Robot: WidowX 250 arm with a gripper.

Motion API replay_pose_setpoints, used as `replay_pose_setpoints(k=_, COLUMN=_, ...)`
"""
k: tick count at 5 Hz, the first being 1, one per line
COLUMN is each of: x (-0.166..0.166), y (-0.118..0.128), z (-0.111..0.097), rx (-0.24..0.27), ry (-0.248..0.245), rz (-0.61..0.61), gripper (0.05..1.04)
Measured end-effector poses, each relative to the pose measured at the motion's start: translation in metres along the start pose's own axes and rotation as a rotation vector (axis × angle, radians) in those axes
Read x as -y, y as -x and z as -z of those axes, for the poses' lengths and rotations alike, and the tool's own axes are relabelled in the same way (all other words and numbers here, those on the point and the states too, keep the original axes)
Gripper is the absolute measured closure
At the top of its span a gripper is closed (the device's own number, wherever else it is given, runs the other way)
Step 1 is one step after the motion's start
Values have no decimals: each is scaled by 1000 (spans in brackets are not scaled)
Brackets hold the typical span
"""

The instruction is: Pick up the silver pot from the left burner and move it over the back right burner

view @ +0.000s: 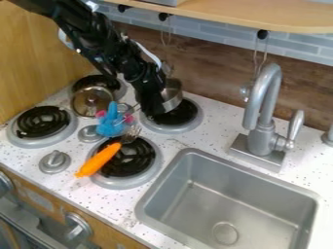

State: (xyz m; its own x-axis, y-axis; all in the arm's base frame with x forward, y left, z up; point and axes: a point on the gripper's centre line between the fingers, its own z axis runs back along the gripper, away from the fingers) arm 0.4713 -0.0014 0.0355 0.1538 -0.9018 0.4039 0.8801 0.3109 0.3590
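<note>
Hanging down from the upper left, the black gripper is beside a metal pot at the stove's rear right burner, covering part of the pot from the camera. Whether the gripper is spread, closed or clamped on the pot, I cannot tell. The pot is at the far side of that black coil, with its curved wall visible to the right of the gripper. Left of the gripper is a bright blue toy with pink bits near its top, between the burners and close to a small silver knob. Behind it, a round lid with a metal rim is tilted up near the rear left burner. A fork with an orange handle lies across the front right burner, its tines toward the gripper and its handle extending past the ring. Another silver knob sits near the counter's front edge, on the near side of the front left burner. To the right are a steel sink and a gray faucet.
</note>
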Motion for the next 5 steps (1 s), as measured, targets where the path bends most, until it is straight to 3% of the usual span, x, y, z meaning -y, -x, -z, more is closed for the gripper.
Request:
replay_pose_setpoints(k=1, x=2, y=-2, z=12, rx=-18, ry=11, rz=13, gripper=964)
replay_pose_setpoints(k=2, x=-2, y=0, z=11, rx=-53, ry=-4, rz=-28, gripper=774)
replay_pose_setpoints(k=3, x=-7, y=0, z=12, rx=-53, ry=-42, rz=-45, gripper=483)
replay_pose_setpoints(k=4, x=-8, y=0, z=12, rx=-50, ry=-45, rz=-50, gripper=189)
replay_pose_setpoints(k=5, x=3, y=4, z=17, rx=-55, ry=-26, rz=-56, gripper=73)
